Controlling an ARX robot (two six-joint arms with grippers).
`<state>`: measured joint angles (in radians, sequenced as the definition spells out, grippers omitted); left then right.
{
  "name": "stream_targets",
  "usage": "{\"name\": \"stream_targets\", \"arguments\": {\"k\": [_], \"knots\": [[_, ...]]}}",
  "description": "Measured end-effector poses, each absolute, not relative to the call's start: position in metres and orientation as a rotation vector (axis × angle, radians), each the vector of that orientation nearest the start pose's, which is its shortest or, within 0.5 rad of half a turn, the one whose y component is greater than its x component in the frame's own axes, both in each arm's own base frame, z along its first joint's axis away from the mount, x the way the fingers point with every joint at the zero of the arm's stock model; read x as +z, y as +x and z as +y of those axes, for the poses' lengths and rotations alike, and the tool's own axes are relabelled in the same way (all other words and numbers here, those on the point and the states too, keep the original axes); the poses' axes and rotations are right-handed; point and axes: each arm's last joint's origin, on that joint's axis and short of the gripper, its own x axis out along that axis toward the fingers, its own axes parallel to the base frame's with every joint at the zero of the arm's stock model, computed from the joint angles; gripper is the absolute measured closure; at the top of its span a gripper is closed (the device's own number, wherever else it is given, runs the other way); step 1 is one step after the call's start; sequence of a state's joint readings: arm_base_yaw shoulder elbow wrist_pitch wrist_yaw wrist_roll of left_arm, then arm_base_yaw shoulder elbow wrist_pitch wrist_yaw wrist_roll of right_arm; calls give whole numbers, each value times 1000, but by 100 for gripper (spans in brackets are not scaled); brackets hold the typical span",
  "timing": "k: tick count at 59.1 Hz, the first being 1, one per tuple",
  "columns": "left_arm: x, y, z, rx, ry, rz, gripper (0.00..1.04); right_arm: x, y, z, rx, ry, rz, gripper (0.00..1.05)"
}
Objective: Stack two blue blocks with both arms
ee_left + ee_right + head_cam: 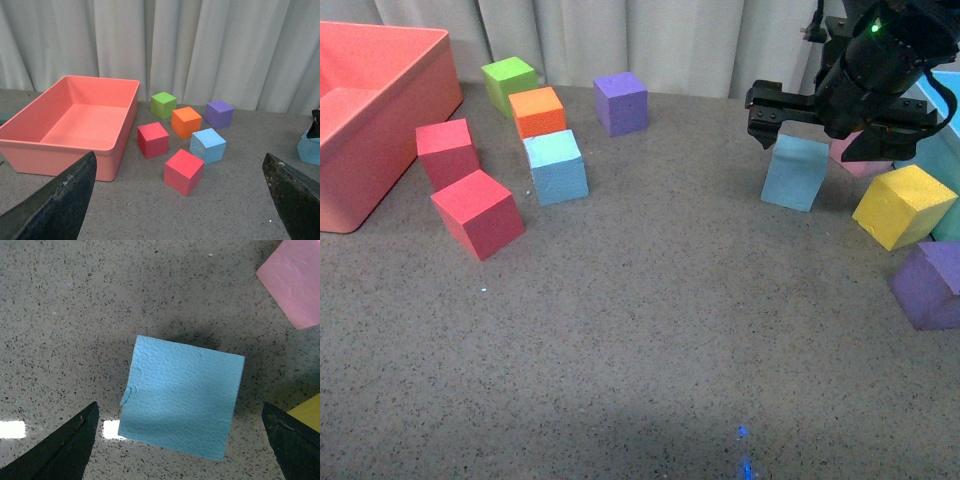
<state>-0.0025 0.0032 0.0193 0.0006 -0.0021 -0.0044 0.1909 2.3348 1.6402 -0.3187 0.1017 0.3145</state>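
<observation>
The front view looks from the robot's body forward and down over the grey surface (620, 330) to the curtain (670, 40). The left wrist view sits low and well back, facing almost level at that curtain, and shares the bin (360, 120) and nearby cubes (538, 110). The right wrist view looks straight down, close over the blue cube (180, 397) that the front view shows under the right hand (815, 135).

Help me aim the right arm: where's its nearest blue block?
Front view, right side: blue block under the open right end effector, left of the pink block.
</observation>
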Motion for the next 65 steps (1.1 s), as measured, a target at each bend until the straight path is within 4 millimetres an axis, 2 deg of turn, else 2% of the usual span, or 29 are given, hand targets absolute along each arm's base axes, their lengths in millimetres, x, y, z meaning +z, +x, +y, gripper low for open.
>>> {"name": "stream_targets", "arguments": {"k": [21, 26, 39, 52, 65], "knots": [[170, 97, 0, 0, -4, -17, 7, 73, 493, 94, -119, 118, 1097, 10], [170, 97, 0, 0, -4, -17, 7, 70, 498, 91, -132, 121, 1096, 24], [170, 97, 0, 0, -4, -17, 7, 71, 500, 89, -135, 133, 1096, 52], [170, 97, 0, 0, -4, -17, 7, 71, 501, 91, -120, 131, 1080, 57], [170, 97, 0, 0, -4, -17, 7, 75, 490, 111, -10, 106, 1082, 58]]}}
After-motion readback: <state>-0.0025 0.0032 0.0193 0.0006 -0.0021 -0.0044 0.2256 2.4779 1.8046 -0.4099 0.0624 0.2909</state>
